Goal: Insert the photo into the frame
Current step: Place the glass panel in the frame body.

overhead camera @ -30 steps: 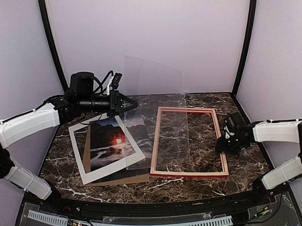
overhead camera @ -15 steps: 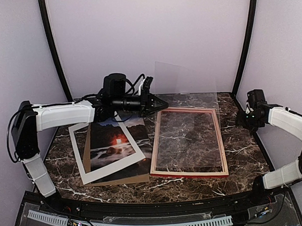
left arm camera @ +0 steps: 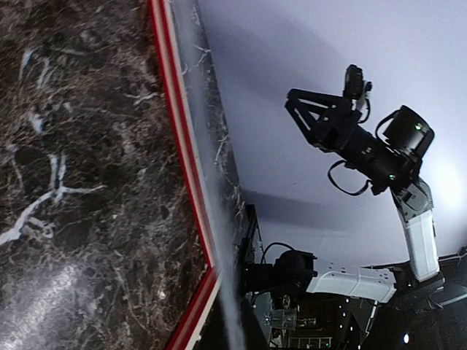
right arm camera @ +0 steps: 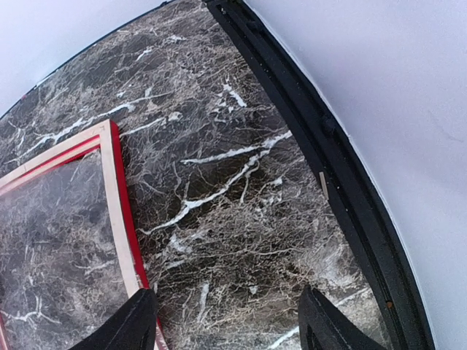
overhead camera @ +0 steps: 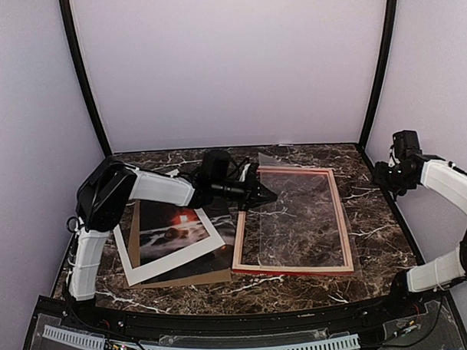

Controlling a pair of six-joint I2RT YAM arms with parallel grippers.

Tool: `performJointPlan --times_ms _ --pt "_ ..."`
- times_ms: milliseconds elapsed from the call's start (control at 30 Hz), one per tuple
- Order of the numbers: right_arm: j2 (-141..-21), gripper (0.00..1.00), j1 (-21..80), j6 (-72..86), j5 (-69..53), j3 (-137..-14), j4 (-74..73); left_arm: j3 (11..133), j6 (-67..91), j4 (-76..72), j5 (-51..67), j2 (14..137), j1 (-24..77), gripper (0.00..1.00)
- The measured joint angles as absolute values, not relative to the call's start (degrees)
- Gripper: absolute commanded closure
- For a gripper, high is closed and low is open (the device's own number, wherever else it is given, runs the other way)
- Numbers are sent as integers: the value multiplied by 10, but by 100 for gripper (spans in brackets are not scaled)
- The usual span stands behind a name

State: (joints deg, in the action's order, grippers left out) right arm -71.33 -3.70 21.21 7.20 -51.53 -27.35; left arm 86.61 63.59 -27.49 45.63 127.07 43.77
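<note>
Two arms are showing from above: the left gripper [overhead camera: 269, 196] is pinching a clear sheet [overhead camera: 312, 218] lying over the frame [overhead camera: 294, 269], and the photo [overhead camera: 170, 223] is lying left of the frame (under a white mat [overhead camera: 122, 244]). At the left wrist, the frame's red rail is running past. At the right wrist, the right gripper [right arm camera: 233, 321] is hovering wide, empty, right of the frame.
</note>
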Motion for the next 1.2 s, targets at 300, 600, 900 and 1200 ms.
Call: performJointPlan --times_ms 300,600,900,1200 --pt "-723 34 -37 213 20 -477 -259 897 593 -187 478 1340 393 100" --pt "-770 34 -28 210 -39 -451 -231 957 525 -96 476 1343 382 100" --pt "-796 33 -8 203 -62 -451 -209 984 489 -63 478 1367 382 100" --pt "-803 33 0 200 -62 -451 -207 995 475 -49 488 1377 382 100"
